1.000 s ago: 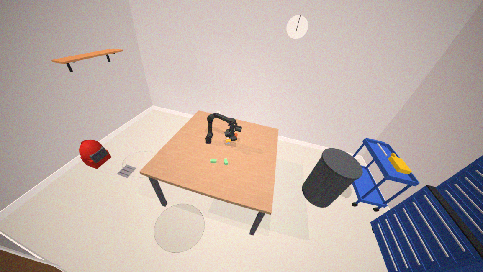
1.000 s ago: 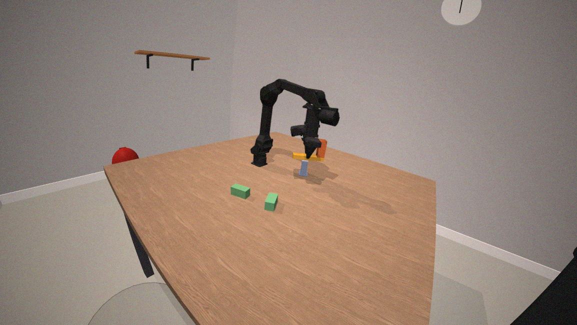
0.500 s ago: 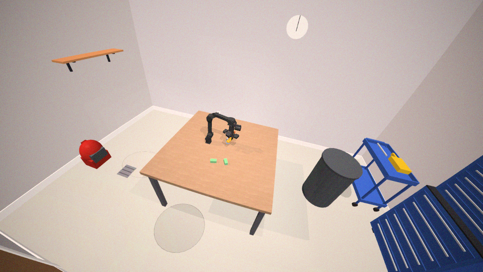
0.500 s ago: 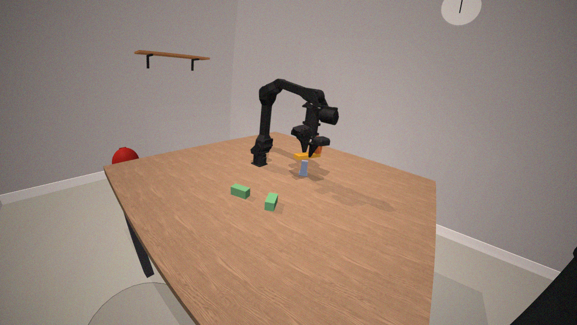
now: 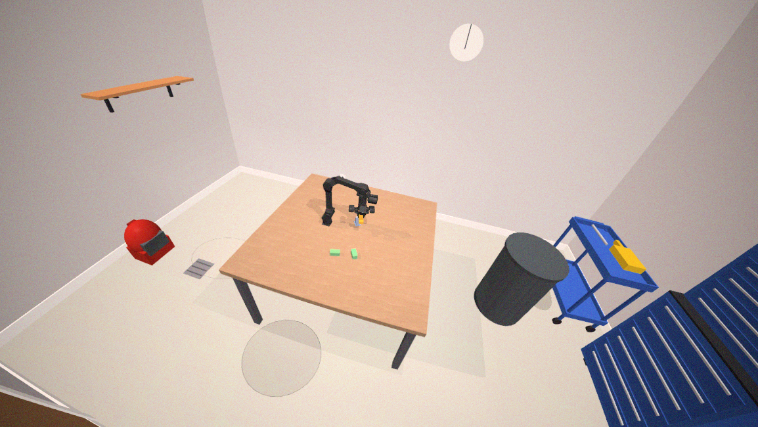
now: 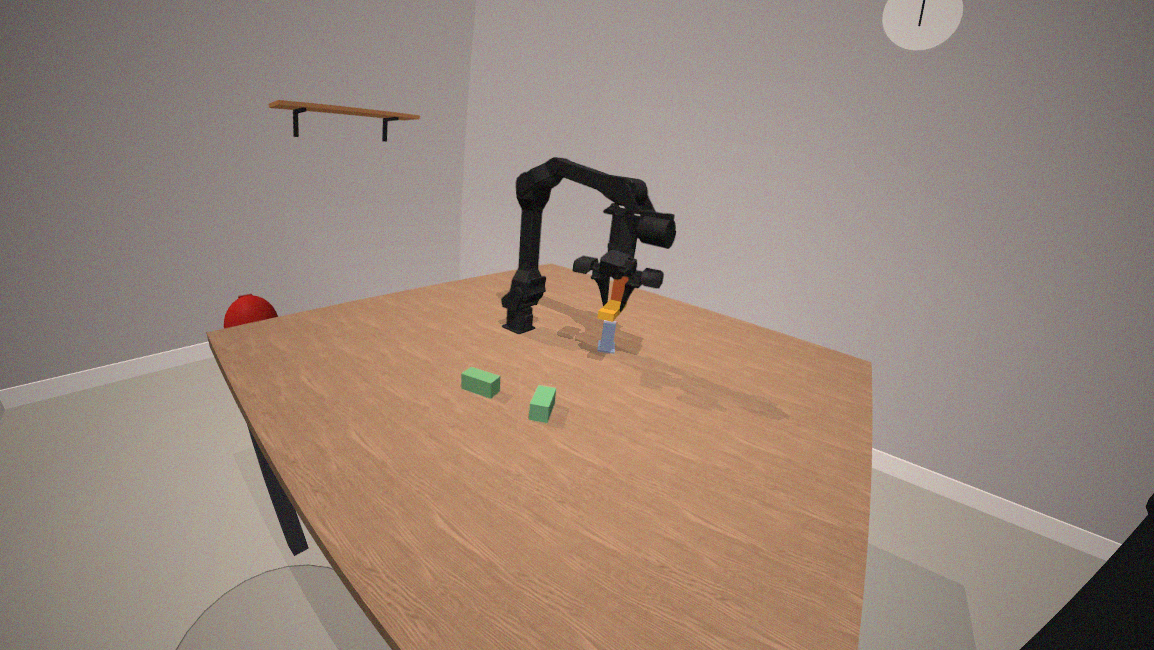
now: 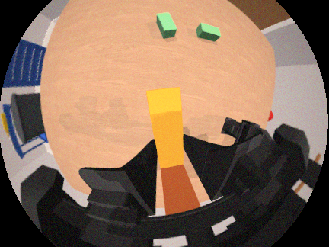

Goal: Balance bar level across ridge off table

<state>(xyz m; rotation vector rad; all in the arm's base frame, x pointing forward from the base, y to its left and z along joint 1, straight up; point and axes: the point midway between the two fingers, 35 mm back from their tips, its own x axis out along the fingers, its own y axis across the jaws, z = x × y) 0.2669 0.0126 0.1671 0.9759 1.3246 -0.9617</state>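
Observation:
My gripper (image 5: pixel 361 215) (image 6: pixel 615 306) (image 7: pixel 167 140) is shut on the yellow bar (image 5: pixel 360 219) (image 6: pixel 606 314) (image 7: pixel 164 101). An orange block (image 6: pixel 619 288) (image 7: pixel 179 190) stands up on one end of the bar, between the fingers in the wrist view. The bar is off the table; in the exterior view it points roughly toward the camera. The pale blue ridge (image 5: pixel 356 222) (image 6: pixel 606 337) stands on the table, with the bar's near end showing just above its top in the exterior view. I cannot tell whether they touch. The ridge does not show in the wrist view.
Two green blocks lie on the wooden table (image 5: pixel 381 286) (image 6: pixel 646 516) (image 7: pixel 114 65), one (image 5: pixel 334 252) (image 6: pixel 480 382) (image 7: pixel 208 32) beside the other (image 5: pixel 354 253) (image 6: pixel 541 403) (image 7: pixel 166 25). The arm's base (image 5: pixel 328 217) (image 6: pixel 518 317) stands near the ridge. A dark bin (image 5: pixel 517 280) stands beyond the table.

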